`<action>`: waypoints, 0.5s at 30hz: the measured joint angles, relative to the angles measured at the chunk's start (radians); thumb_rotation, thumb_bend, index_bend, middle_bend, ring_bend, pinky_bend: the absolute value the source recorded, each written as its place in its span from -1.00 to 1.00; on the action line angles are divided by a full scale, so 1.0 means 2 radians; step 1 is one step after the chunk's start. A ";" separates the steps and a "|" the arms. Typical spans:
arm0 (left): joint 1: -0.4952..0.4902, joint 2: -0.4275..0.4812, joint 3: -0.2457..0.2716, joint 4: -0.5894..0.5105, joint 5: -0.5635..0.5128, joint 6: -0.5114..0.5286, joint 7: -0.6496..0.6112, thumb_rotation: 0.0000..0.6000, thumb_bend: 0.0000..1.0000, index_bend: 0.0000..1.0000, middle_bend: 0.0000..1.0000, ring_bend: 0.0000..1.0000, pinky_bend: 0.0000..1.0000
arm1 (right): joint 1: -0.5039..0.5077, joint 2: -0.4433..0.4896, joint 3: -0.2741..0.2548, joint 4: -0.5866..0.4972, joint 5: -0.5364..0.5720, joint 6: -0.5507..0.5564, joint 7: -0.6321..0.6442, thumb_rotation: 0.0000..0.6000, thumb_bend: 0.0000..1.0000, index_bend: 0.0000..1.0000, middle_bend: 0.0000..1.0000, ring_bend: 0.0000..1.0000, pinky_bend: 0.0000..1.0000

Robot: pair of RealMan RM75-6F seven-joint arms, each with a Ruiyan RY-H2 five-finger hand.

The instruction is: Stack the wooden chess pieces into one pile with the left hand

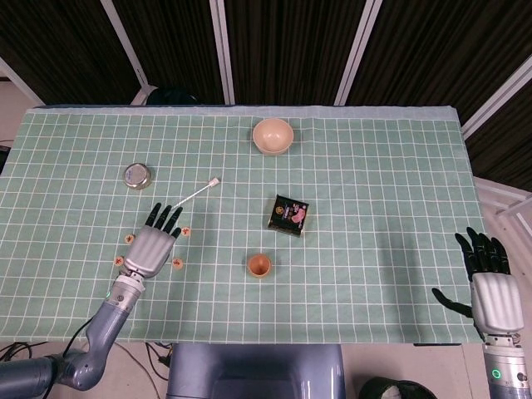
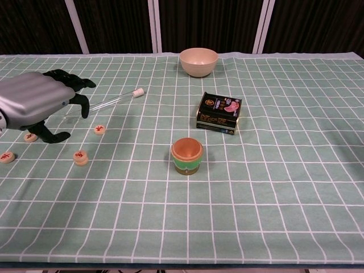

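Left hand [image 2: 35,105] fingers spread, empty, above five chess pieces [image 2: 81,157], right hand [image 1: 492,291] head view only

Five wooden chess pieces [image 2: 81,157] — small round discs with red marks on top — lay flat, two of them stacked, on the green checked cloth at the left side, otherwise well apart: the others sat at [image 2: 99,129], [image 2: 30,137] and [image 2: 6,157].

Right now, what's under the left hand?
The left hand hovers open over the cloth, holding nothing. Five chess pieces show around it. The tin is hidden behind it in the chest view. Whether another piece lies under the palm can't be seen.
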 measured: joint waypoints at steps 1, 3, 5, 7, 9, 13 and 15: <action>-0.004 0.000 -0.004 0.003 -0.004 -0.004 0.000 1.00 -0.44 -0.28 -0.95 -1.00 -1.00 | 0.000 0.000 0.000 0.000 0.001 -0.001 0.000 1.00 -0.53 -0.82 -0.97 -0.95 -1.00; -0.012 -0.001 -0.013 0.010 -0.016 -0.014 0.000 1.00 -0.45 -0.28 -0.95 -1.00 -1.00 | 0.000 -0.001 0.000 -0.001 0.002 -0.002 -0.001 1.00 -0.53 -0.82 -0.97 -0.95 -1.00; -0.021 -0.004 -0.022 0.017 -0.032 -0.026 0.000 1.00 -0.47 -0.28 -0.95 -1.00 -1.00 | 0.000 -0.001 0.001 -0.001 0.002 -0.002 -0.001 1.00 -0.54 -0.82 -0.97 -0.95 -1.00; -0.030 -0.007 -0.030 0.025 -0.047 -0.035 0.002 1.00 -0.49 -0.28 -0.95 -1.00 -1.00 | 0.000 -0.001 0.001 -0.001 0.004 -0.002 -0.002 1.00 -0.54 -0.82 -0.97 -0.95 -1.00; -0.040 -0.013 -0.038 0.037 -0.065 -0.045 0.006 1.00 -0.54 -0.27 -0.94 -1.00 -1.00 | 0.001 -0.001 0.002 -0.001 0.006 -0.002 -0.001 1.00 -0.54 -0.82 -0.97 -0.95 -1.00; -0.057 -0.031 -0.049 0.060 -0.093 -0.059 0.009 1.00 -0.56 -0.23 -0.94 -1.00 -1.00 | 0.001 -0.001 0.004 -0.002 0.010 -0.005 -0.001 1.00 -0.53 -0.82 -0.97 -0.95 -1.00; -0.064 -0.041 -0.052 0.072 -0.103 -0.065 0.009 1.00 -0.56 -0.20 -0.93 -1.00 -1.00 | 0.001 -0.001 0.004 -0.002 0.012 -0.006 0.000 1.00 -0.53 -0.82 -0.97 -0.95 -1.00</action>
